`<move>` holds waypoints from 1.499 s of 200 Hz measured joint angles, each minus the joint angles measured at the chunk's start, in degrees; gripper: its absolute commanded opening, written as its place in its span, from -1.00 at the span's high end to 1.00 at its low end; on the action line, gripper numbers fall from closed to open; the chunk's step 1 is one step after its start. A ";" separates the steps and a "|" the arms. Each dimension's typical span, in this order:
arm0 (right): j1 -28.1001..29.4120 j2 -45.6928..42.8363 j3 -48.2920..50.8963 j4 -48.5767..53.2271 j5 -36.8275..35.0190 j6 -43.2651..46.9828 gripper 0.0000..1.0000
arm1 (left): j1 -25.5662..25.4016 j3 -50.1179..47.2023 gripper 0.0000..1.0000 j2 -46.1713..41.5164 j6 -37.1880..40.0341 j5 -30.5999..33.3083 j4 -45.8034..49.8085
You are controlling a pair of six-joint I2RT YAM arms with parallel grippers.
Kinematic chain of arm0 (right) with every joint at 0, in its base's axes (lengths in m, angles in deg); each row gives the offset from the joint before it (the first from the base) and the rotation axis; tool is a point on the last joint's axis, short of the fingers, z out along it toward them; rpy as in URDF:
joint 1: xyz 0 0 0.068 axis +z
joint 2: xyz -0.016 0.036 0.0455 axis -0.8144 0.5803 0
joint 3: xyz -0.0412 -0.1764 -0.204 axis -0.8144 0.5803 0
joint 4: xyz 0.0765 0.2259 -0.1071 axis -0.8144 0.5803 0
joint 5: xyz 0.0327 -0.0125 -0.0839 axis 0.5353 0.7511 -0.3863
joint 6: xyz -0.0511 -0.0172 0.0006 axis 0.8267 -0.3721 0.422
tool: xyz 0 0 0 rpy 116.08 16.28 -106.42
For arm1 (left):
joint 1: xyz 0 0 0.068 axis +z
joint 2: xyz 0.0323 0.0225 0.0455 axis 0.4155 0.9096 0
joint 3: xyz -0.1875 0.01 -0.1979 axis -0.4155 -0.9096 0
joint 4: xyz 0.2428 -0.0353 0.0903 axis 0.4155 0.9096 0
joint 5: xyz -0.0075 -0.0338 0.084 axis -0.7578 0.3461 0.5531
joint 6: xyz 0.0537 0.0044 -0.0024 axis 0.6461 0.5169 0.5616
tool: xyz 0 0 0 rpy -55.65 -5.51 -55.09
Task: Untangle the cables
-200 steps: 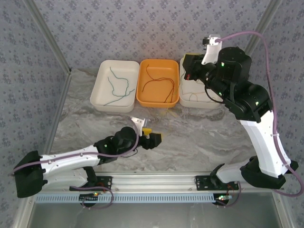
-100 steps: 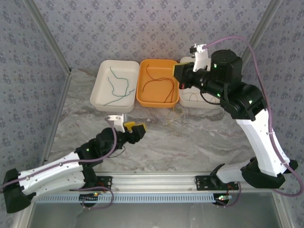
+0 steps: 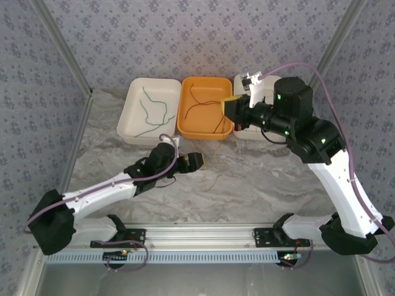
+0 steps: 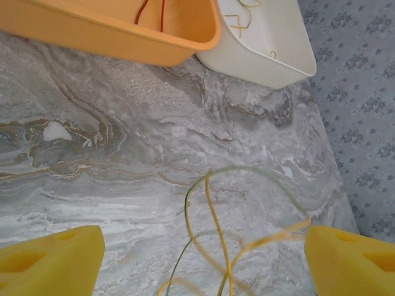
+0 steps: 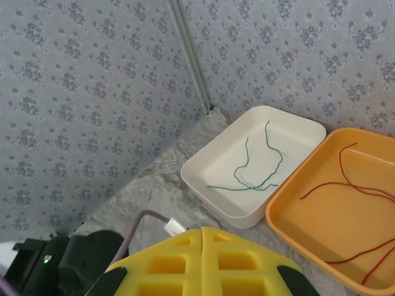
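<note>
Wide marble desk (image 3: pixel 265 179) underneath it all, and the big right arm (image 3: pixel 333 179) reared up from the near right corner and bent back toward the far row of trays. The left arm (image 3: pixel 99 194) lay low, stretched from the near left toward the middle of the desk. Three trays sat side by side at the far edge: a left white tray (image 3: pixel 131 120), an orange tray (image 3: pixel 197 136) in the middle and a right white tray (image 4: pixel 265 61). The right claw (image 5: pixel 202 237) hung above the orange tray's right rim, pads pressed flat together with a thin yellow strand hanging down from between them. The left claw (image 4: pixel 203 250) sat low over bare desk just near of the orange tray, fingers spread wide and gripping nothing. A green cable (image 5: pixel 259 176) curled in the left white tray, red cables (image 5: pixel 345 185) looped in the orange one, and a yellow-tan cable (image 4: pixel 237 15) lay in the right white tray. Loose yellow-green strands (image 4: pixel 213 216) looped over the desk between the left claw's fingers; whether they touched the right-hand finger could not be told.
</note>
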 measured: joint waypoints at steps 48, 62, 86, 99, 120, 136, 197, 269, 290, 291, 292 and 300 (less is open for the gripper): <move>-0.20 -4.33 11.67 -4.59 2.19 -0.11 1.00 | 1.20 0.66 -0.49 6.08 -3.30 -3.39 1.57; -0.20 -6.14 16.46 -5.86 2.29 -0.28 1.00 | 1.20 0.70 -0.40 6.93 -3.39 -3.41 2.80; -0.20 -9.53 24.52 -6.95 1.99 -0.90 1.00 | 1.11 1.05 -0.35 8.28 -3.04 -3.32 5.09; -0.20 -11.10 27.91 -7.26 1.57 -1.25 1.00 | 0.63 1.29 -0.34 8.48 -2.73 -2.67 6.78; -0.22 -13.18 31.95 -7.48 0.79 -1.75 1.00 | -0.48 2.29 -0.27 8.72 -2.10 -1.79 9.18; -0.22 -14.34 34.29 -7.67 -0.22 -1.77 1.00 | -1.46 3.06 -0.26 8.85 -1.68 -0.96 10.16; -0.37 -18.56 41.00 -6.03 -4.90 -2.45 1.00 | -4.50 9.31 -0.15 14.60 1.20 2.36 15.41; -2.99 -21.94 45.99 -3.74 -6.29 -2.86 1.00 | -3.52 17.73 0.01 28.09 6.49 -0.61 16.87; -3.52 -22.03 46.10 -3.76 -6.10 -2.86 1.00 | -2.95 19.45 0.05 32.04 6.71 -1.44 16.46; -3.56 -22.03 46.10 -3.76 -6.10 -2.86 1.00 | -2.91 19.52 0.05 32.28 6.71 -1.49 16.39; -3.58 -22.03 46.10 -3.74 -6.10 -2.86 1.00 | -2.89 19.56 0.06 32.39 6.71 -1.51 16.33; -3.69 -22.08 46.10 -3.76 -6.08 -2.86 1.00 | -2.69 19.71 0.13 33.33 6.73 -1.81 15.69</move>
